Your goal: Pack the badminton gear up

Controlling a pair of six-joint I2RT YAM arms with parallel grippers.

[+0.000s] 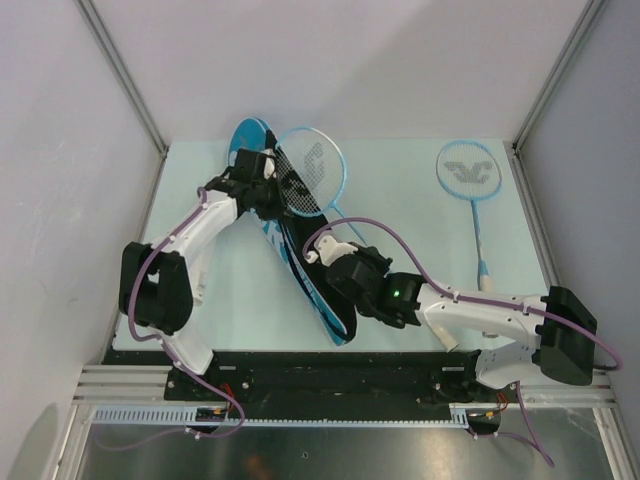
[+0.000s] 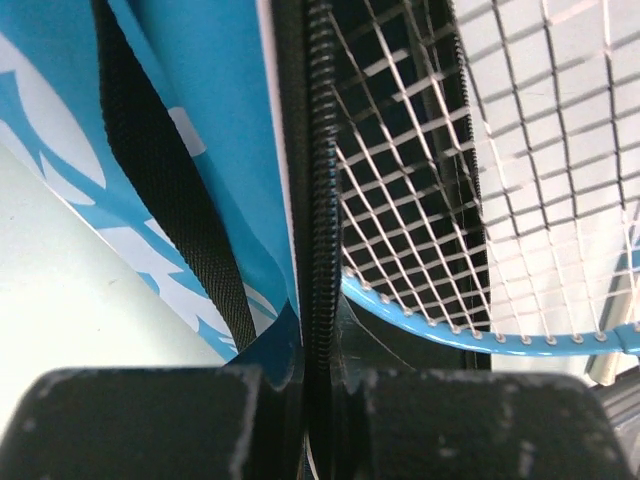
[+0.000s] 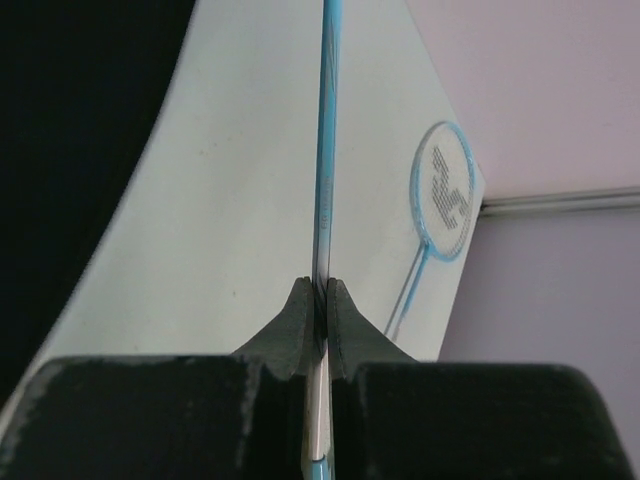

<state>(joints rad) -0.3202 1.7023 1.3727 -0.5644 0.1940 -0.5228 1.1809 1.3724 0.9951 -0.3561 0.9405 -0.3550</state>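
Early: left gripper (image 2: pixel 318 385) clamps long blue fabric bag (image 1: pixel 312 292), right gripper (image 3: pixel 322 297) clamps light-blue racket (image 1: pixel 314 166) at its mouth; twin racket (image 1: pixel 467 171) unpacked, 2 o'clock

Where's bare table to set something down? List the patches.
Widest: the table between the bag and the lying racket. Also the near-left stretch between the left arm and the bag. Narrow strip right of the lying racket. Crowded: the bag's mouth, where the left jaws hold its edge and the right jaws grip the other racket.
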